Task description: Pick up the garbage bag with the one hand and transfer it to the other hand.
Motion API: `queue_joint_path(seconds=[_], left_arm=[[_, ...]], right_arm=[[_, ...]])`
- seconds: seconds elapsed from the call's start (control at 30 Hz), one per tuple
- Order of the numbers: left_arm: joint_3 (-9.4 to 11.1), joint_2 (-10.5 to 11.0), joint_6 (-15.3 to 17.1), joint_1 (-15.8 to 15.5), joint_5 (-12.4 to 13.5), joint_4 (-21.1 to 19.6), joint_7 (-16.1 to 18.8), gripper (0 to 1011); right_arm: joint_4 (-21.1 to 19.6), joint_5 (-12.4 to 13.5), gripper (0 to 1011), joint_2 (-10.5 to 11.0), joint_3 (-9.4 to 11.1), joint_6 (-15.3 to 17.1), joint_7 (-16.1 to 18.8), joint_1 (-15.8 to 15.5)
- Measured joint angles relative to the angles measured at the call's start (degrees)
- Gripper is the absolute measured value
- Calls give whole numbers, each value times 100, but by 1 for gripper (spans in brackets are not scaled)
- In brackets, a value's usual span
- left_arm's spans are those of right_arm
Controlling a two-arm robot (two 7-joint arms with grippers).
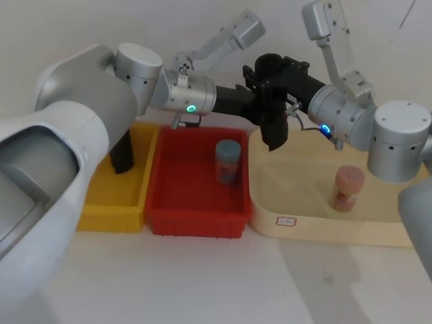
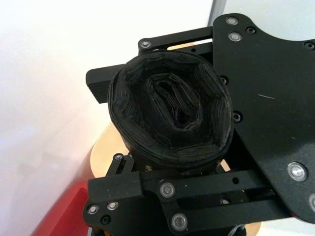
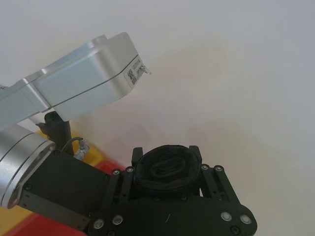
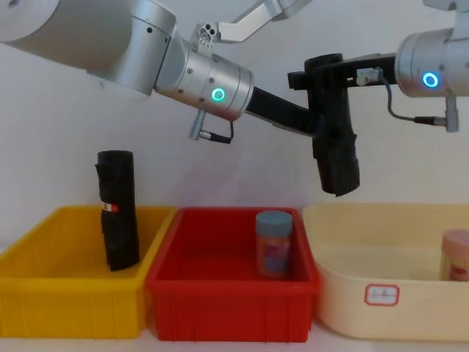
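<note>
Two robot arms meet in the air above a row of three bins. A black rolled garbage bag hangs nearly upright above the seam between the red bin and the cream tray, well clear of both. The left gripper, on a silver arm with a green ring, reaches in from the left of the red bin, its fingers clamped on the roll. The right gripper, on an arm with a blue ring, comes from the right, its fingers closed around the roll's upper part. In the left wrist view the roll's open end sits squeezed between black finger bars. A second black roll with a red label stands upright in the yellow bin, left of the red bin. A blue-lidded jar stands inside the red bin. A pink-lidded jar stands in the cream tray.
</note>
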Motion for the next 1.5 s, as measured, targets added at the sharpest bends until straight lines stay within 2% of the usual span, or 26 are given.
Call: queue_joint_path(seconds=[0.53,0.63,0.8,0.83,1.13,1.17,1.23,1.5], left_arm=[[0,0,0,0,0,-1,0,411],[0,-1,-1,-1,0,-2,-1,464],[0,0,-1,-1,-1,-2,-1,650],[0,-1,-1,0,0,-2,-1,650],[0,0,-1,-1,-1,-2,0,940],[0,0,-1,-1,-1,-3,0,940],[0,0,-1,0,-1,-2,0,1001],[0,0,-1,-1,-1,0,0,1001]], right_arm=[[8,0,547,-2,-5,0,0,7],[8,0,547,-2,-6,1,1,7],[-12,0,547,5,-6,1,-10,-6],[-23,0,547,6,-4,1,-17,-11],[-310,-77,547,47,68,-24,-302,-182],[-337,-89,547,52,77,-23,-341,-198],[-432,-125,547,64,112,-23,-437,-252],[-675,-288,547,104,276,102,-841,-372]])
